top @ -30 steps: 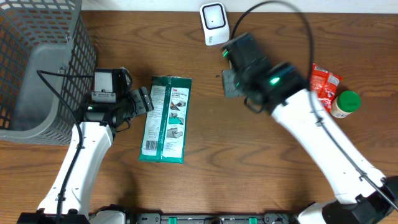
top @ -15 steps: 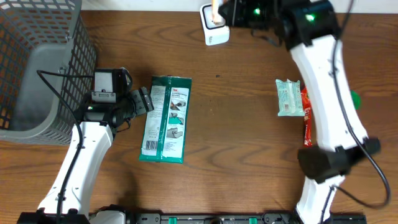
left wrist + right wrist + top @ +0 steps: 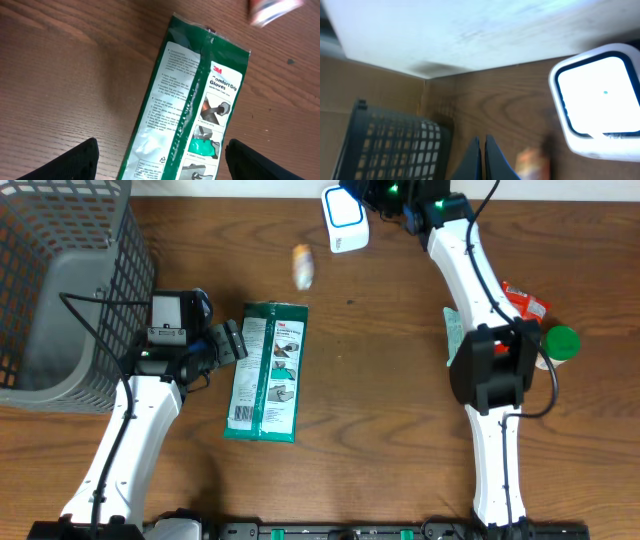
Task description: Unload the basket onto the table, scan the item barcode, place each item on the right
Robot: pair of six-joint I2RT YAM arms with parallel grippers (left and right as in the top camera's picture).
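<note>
While R jaws — shut — sit by scanner [image 3: 345, 220], glove pkg [image 3: 267, 370] lies flat.

So: one brown wooden table [image 3: 380, 430]. Two white robot arms at it, a left arm [image 3: 140, 425] and a right arm [image 3: 470, 270]. One grey wire-mesh basket [image 3: 130, 275]. One white box-shaped scanner with a dark-rimmed window [image 3: 345, 220]. One flat green plastic pack of gloves [image 3: 265, 370]. One small blurry orange-and-white item [image 3: 302, 266], too smeared to say what it is. One red foil sachet [image 3: 525, 305], one jar with a green lid [image 3: 557, 343], and one pale mint wrapped packet [image 3: 451, 340]. That last one's mostly hidden behind the right arm, so can't tell if there's more tucked under there.
</note>
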